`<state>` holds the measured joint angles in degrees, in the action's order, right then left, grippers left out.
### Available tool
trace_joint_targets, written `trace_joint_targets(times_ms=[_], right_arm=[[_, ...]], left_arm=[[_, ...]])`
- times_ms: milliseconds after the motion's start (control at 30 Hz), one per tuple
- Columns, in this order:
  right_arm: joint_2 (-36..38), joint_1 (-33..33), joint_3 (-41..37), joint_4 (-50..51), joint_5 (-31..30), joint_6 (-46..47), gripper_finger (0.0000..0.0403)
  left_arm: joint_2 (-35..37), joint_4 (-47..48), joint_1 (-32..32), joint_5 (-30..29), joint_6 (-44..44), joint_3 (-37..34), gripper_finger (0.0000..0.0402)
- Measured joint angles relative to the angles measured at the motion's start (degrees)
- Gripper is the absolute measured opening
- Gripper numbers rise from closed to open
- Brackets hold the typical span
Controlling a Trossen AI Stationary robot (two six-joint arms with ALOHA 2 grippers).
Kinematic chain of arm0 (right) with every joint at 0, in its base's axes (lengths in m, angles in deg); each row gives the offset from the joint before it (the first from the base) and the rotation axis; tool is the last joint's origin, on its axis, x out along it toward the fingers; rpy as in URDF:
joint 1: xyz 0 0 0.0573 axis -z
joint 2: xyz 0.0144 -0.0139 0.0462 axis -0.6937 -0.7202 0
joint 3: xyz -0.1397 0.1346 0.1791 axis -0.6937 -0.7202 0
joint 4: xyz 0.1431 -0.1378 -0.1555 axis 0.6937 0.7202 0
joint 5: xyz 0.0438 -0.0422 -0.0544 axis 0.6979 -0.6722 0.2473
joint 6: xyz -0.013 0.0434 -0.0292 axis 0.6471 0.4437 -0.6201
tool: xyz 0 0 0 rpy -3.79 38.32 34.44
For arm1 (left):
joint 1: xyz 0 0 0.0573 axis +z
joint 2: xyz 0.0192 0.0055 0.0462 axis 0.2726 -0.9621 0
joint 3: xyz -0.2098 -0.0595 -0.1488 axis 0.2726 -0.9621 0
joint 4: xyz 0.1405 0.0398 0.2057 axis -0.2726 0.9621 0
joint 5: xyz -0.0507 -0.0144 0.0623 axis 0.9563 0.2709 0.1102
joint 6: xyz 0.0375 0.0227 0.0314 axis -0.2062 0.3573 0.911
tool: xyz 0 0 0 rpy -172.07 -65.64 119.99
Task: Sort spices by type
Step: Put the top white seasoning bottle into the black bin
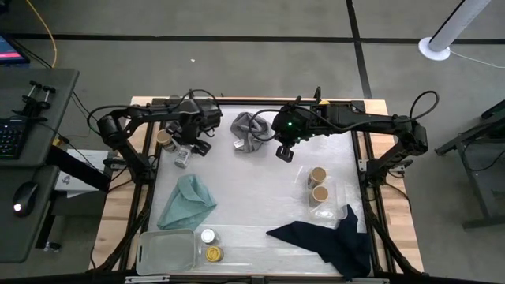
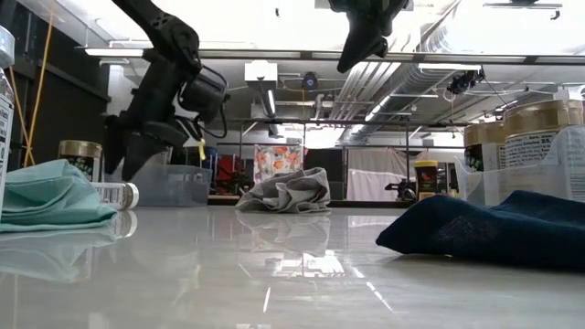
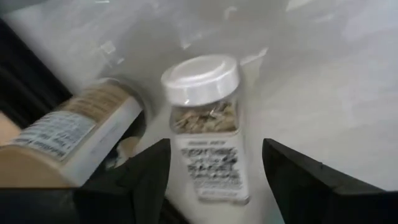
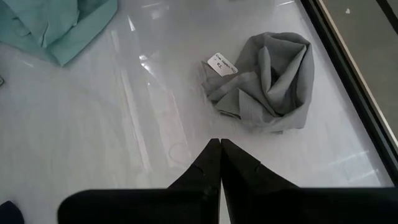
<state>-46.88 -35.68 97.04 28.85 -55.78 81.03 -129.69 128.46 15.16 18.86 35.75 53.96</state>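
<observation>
High view places the left gripper at the table's far left corner, close to the left rim, fingers spread above a white-capped jar lying on its side; a tan-topped jar stands just beside it, nearer the edge; the left wrist view shows the white-capped jar lying between the two dark fingers, neither finger touching it, and the tan-topped jar tilted close alongside; room on that side is tight. The right gripper hangs above the far middle of the table, fingers pressed together and holding nothing; in the right wrist view its fingertips point at bare surface just beside the crumpled grey cloth; the low view shows it raised well above the tabletop. Two more tan-topped jars stand in a clear tray near the right rim; a white-capped jar and a yellow-capped jar stand on the bare table top near the near edge, just beside a grey tray at the near left corner. A teal cloth lies left of centre; a navy cloth drapes over the near right, reaching the near edge; between the cloths and trays the middle of the table lies open.
</observation>
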Motion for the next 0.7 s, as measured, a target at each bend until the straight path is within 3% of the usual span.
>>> trace_joint_targets(times_ms=[300, 700], right_arm=[[0.0, 0.0, 0.0, -0.08, 0.01, -0.09, 0.0], [0.0, 0.0, 0.0, -0.1, 0.0, -0.09, 0.0]], left_arm=[[0.02, -7.02, 1.94, -0.59, -5.54, -2.14, 0.0241], [0.11, -12.24, 4.26, -1.22, -6.3, -7.58, 0.0239]])
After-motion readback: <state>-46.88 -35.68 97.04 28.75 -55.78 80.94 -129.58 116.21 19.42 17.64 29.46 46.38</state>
